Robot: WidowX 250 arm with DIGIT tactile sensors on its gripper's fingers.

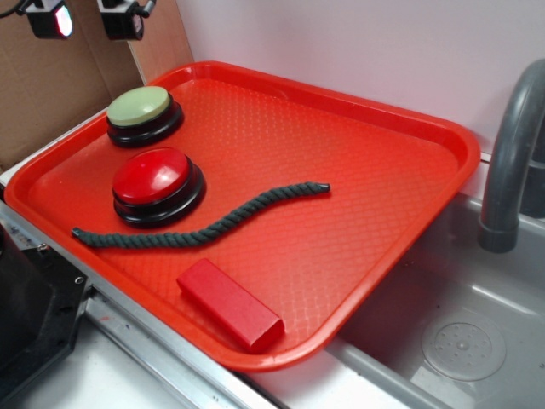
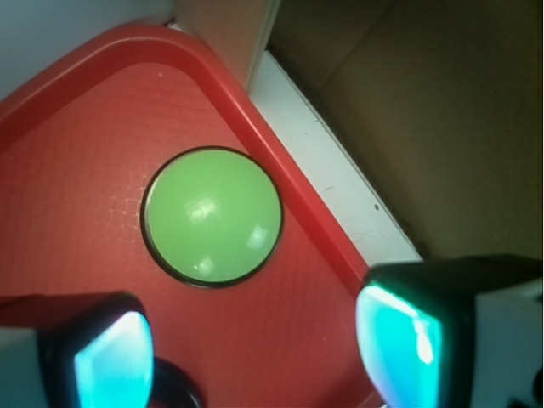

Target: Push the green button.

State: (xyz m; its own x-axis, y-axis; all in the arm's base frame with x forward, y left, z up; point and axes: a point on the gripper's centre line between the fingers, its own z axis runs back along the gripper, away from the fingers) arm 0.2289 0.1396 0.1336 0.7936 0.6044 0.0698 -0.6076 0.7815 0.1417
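Near the far left corner of the red tray (image 1: pixel 400 128), the green button (image 1: pixel 140 106) is seated; above it the claw (image 2: pixel 255 348) is held spread, apparently without contact.

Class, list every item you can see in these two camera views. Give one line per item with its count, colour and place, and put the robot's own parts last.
Tray: one, red, textured, holding all the small items, beside the sink.
Green button: one, pale green dome on a black base, far left corner of the tray.
Red button: one, red dome on a black base, just in front of the green one.
Rope: one, dark, lying in a wavy line across the tray's middle.
Block: one, red, rectangular, near the tray's front edge.
Sink: one, grey, to the right of the tray.
Faucet: one, grey, over the sink.
Cardboard: brown, behind the tray.
Gripper: one, black fingers, open, above the tray near the green button.
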